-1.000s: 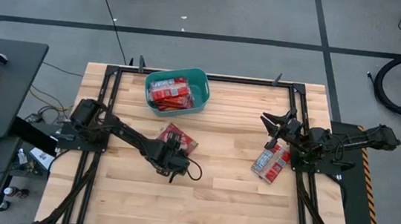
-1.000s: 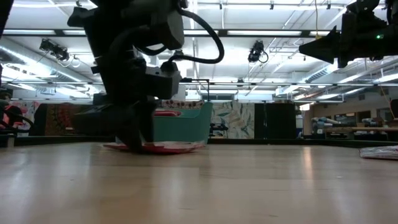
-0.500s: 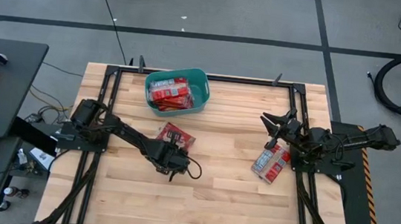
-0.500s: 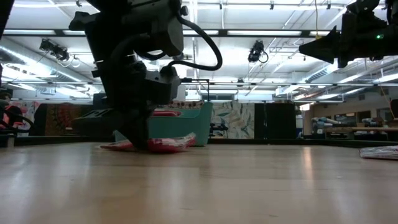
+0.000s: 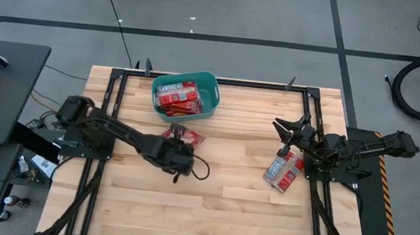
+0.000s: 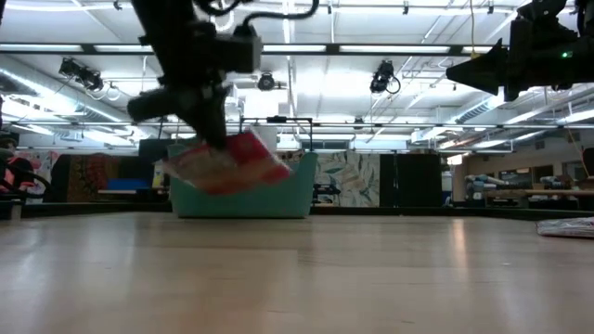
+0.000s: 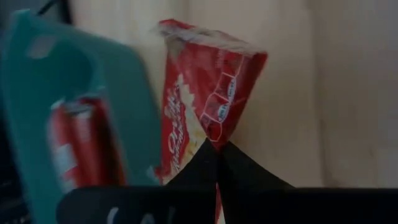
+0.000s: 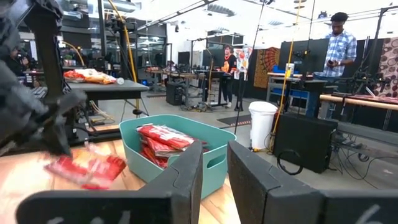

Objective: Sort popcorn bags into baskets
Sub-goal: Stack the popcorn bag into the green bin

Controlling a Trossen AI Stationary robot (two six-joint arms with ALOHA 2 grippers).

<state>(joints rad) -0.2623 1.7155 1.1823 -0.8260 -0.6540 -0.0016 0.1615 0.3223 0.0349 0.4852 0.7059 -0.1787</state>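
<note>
Between the left gripper's [image 7: 217,163] pressed-together fingers: one red popcorn bag [image 7: 205,99], pinched by its edge, hanging clear of the table top. Low view shows the same bag tilted, off the wood, in front of the teal basket [image 6: 302,190]. High view puts left gripper [image 5: 178,147] just short of the basket [image 5: 212,81] on its near side, bag poking out toward the rim, not over the opening yet. Judgement: lift done, carry to the basket under way, drop not yet made.

Basket sits at the far edge of the table [image 5: 233,198], left of centre. Several red packets [image 5: 177,98] already inside, stacked loosely; exact count can't be told.

Right gripper [image 5: 287,129] hovers idle over the right side of the table, fingers a little apart, nothing between them; its wrist view shows the gap clear, looking across at the basket. Below and just beside it, loose bags [image 5: 283,172] lie flat on the wood, looks like two overlapping, white-blue ends visible.

Progress: roughly past halfway by my guess. Left: drop the held bag, then the right-side pile.
</note>
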